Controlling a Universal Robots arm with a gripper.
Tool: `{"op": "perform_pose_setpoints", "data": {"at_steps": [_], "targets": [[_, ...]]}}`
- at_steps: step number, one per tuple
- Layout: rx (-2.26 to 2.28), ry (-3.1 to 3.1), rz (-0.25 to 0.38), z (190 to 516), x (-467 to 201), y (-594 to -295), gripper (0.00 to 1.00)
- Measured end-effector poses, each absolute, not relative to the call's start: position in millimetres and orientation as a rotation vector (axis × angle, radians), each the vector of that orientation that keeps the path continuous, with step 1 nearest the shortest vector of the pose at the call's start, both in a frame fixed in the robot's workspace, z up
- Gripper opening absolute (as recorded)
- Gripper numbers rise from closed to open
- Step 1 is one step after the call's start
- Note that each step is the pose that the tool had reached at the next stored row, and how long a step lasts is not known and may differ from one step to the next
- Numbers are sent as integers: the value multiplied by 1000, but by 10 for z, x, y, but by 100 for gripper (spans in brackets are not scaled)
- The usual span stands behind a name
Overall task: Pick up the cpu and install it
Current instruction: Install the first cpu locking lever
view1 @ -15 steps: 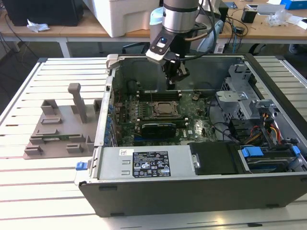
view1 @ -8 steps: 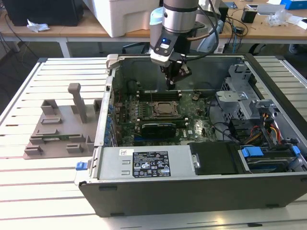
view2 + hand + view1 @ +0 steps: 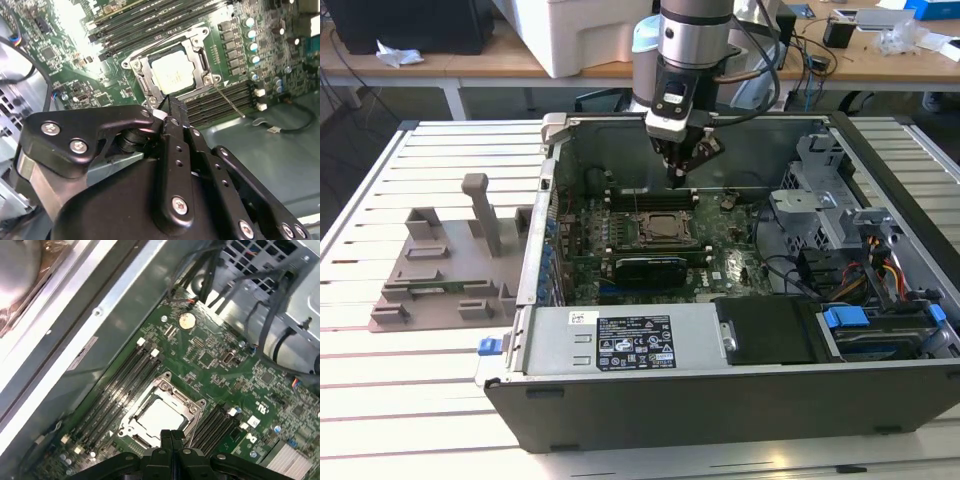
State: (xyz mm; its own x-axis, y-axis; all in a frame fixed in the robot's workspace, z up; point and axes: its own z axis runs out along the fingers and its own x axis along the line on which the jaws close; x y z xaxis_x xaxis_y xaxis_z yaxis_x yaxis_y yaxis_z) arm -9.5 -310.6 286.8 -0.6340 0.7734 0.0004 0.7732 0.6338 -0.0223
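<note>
Square silver-topped cpu (image 3: 172, 75) lies flat, metal face up, edges parallel to its metal socket frame (image 3: 141, 79). Just above it, the hand (image 3: 170, 104) is closed, fingers together, holding nothing.

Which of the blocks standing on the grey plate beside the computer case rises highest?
The slim post with the wider cap. It towers over the squat, low blocks around it on the plate.

One pale silver square cpu (image 3: 160, 415) below one black gripper (image 3: 170, 436); one green motherboard (image 3: 740, 265); one long black expansion card (image 3: 645, 268) nearby; one open dark grey computer case (image 3: 720, 400) around the gripper; one grey plastic fixture plate (image 3: 430, 290) well apart.
</note>
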Motion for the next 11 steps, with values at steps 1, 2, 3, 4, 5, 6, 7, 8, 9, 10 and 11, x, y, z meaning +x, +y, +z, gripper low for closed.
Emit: {"op": "perform_pose_setpoints", "data": {"at_steps": [1,2,3,4,5,6,7,8,9,10,11], "targets": [[-1322,-2839,31,2868,-95,-3105,11],[-1285,-2856,32,2868,-95,-3105,11],[-1249,-2872,31,2868,-95,-3105,11],[-1227,-2881,29,2868,-94,-3105,11],[-1207,-2889,25,2868,-95,-3105,11],[-1180,-2898,18,2868,-95,-3105,11],[-1160,-2905,14,2868,-95,-3105,11],[-1115,-2922,10,2868,-94,-3105,11],[-1087,-2932,10,2868,-94,-3105,11],[-1049,-2946,10,2868,-94,-3105,11],[-982,-2969,11,2869,-94,-3106,11]]}}
